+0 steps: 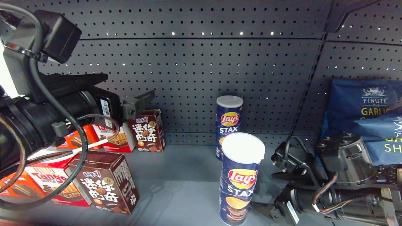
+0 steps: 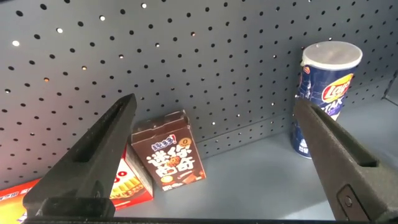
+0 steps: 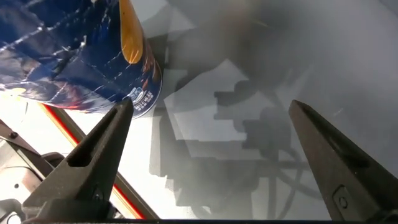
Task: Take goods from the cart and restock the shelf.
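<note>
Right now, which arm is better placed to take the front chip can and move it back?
Right, probably. The right end effector is open, low on the shelf beside the base of the front can. The left end effector hangs higher, over by the back brown box, farther away.

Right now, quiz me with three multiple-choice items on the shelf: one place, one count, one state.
1. Rear can stands: A by the back wall; B on a brown box; C in a cart.
2. Cans on the shelf: A one; B two; C four.
3. Left end effector: A open, empty; B shut on a can; C shut on a box.
Answers: A, it stands upright near the wall; B, rear can and front can; A, fingers wide apart, gripping nothing.
</note>
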Tool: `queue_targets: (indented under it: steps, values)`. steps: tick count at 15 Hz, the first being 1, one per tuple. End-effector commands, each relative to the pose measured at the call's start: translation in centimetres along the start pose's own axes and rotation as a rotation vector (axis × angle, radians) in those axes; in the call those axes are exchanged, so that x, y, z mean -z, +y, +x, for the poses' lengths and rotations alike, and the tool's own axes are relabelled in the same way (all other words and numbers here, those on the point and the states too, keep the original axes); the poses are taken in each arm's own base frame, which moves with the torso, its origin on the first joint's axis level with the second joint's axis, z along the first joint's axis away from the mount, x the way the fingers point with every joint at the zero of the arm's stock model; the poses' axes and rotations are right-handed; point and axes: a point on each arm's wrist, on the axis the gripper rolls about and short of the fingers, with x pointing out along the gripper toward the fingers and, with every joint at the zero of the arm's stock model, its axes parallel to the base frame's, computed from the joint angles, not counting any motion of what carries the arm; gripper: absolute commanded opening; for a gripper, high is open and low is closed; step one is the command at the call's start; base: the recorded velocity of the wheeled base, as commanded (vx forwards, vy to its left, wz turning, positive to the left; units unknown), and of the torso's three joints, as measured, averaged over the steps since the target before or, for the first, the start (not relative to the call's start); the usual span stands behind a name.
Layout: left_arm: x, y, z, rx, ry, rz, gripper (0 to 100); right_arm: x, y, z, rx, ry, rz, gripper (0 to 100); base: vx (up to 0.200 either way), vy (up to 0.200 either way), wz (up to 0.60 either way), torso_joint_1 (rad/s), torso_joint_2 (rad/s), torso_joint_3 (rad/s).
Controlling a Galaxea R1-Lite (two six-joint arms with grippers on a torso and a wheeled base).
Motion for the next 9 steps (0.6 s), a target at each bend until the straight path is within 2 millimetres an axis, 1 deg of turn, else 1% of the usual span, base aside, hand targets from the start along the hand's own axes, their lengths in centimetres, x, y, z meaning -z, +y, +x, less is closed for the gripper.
queue_targets:
  steps: [1, 5, 7, 8, 9]
  values:
    - [0.1, 0.0, 0.0, 0.0, 0.002, 0.001, 100, 0.0, 0.1, 0.1, -0.005, 0.002, -0.003, 100, 0.0, 0.0, 0.0, 0.0, 0.0, 0.0]
    - [0.1, 0.2, 0.0, -0.008, 0.002, 0.0, 100, -0.2, 0.0, -0.1, 0.0, -0.016, 0.001, 100, 0.0, 0.0, 0.0, 0.0, 0.0, 0.0]
    - [-0.2, 0.4, -0.2, -0.016, -0.009, -0.003, 100, -0.8, -1.1, -2.3, 0.046, -0.107, 0.027, 100, 0.0, 0.0, 0.0, 0.0, 0.0, 0.0]
    - [-0.7, 0.6, -0.9, -0.021, -0.035, -0.01, 100, -1.1, -1.9, -4.2, 0.082, -0.17, 0.045, 100, 0.0, 0.0, 0.0, 0.0, 0.0, 0.0]
    - [-1.4, 1.1, -2.2, -0.027, -0.073, -0.019, 100, -1.2, -2.6, -6.0, 0.124, -0.223, 0.064, 100, 0.0, 0.0, 0.0, 0.0, 0.0, 0.0]
